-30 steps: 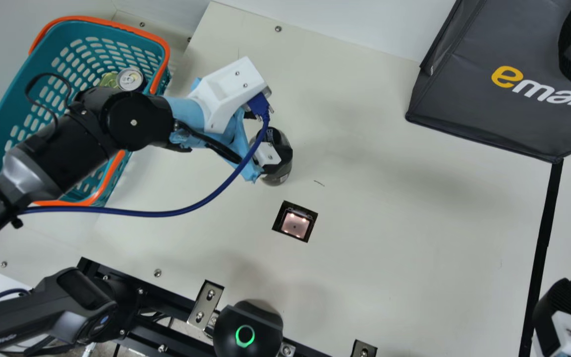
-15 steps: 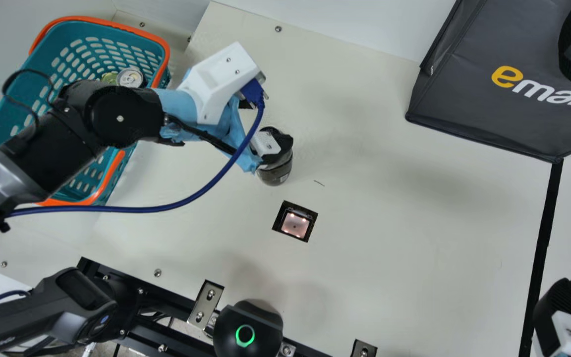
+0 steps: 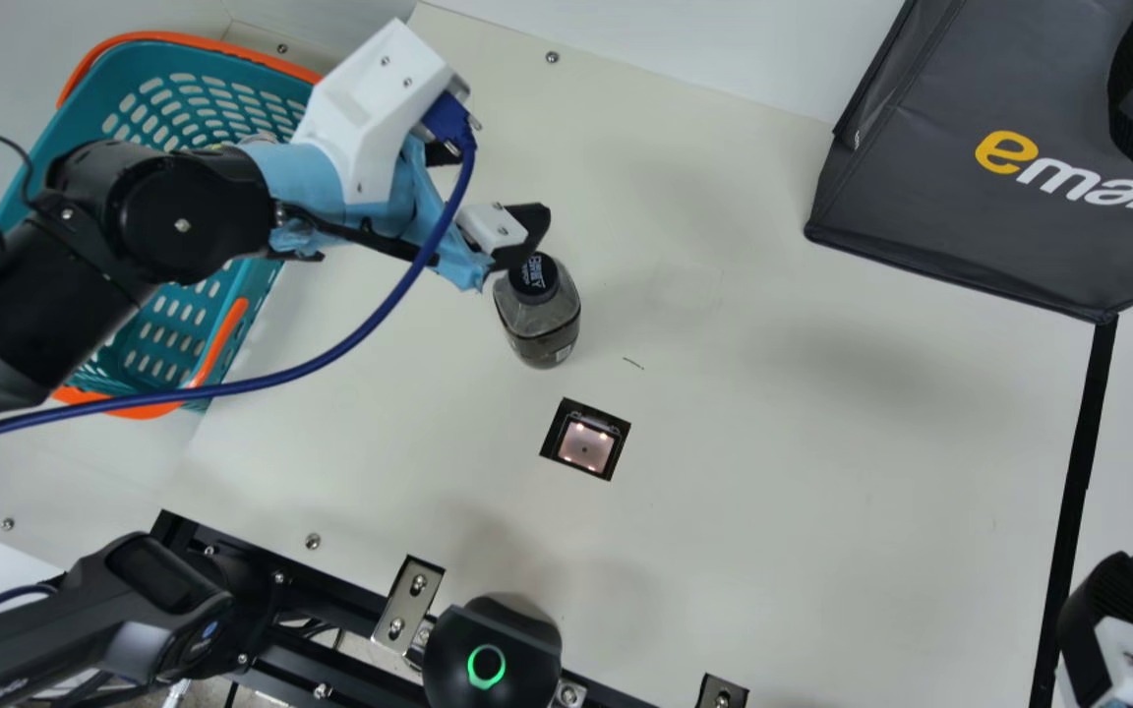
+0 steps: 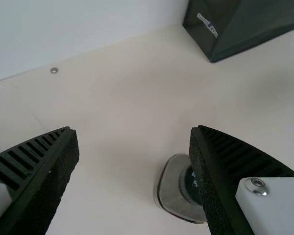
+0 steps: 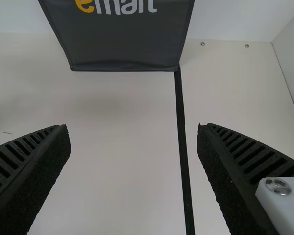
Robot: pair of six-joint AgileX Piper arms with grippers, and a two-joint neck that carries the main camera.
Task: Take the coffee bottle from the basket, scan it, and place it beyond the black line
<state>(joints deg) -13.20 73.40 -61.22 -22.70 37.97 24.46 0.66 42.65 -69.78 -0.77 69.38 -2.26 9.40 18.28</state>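
In the main view my left gripper hangs over the table just behind and above the coffee bottle, which stands upright on the table. The left wrist view has my left gripper wide open, with the bottle partly hidden behind one finger. My right gripper is at the main view's lower right, beside the black line. In the right wrist view my right gripper stands open and empty, the black line between its fingers. A scanner window lies in the table near the bottle.
The teal basket with orange handles stands at the left, partly under my left arm. A dark shopping bag stands at the back right. A black device with a green ring sits at the table's front edge, near a handheld scanner.
My left gripper has drawn up and left, away from the bottle, whose cap is now uncovered. The bottle stays standing where it was. My right gripper has kept still.
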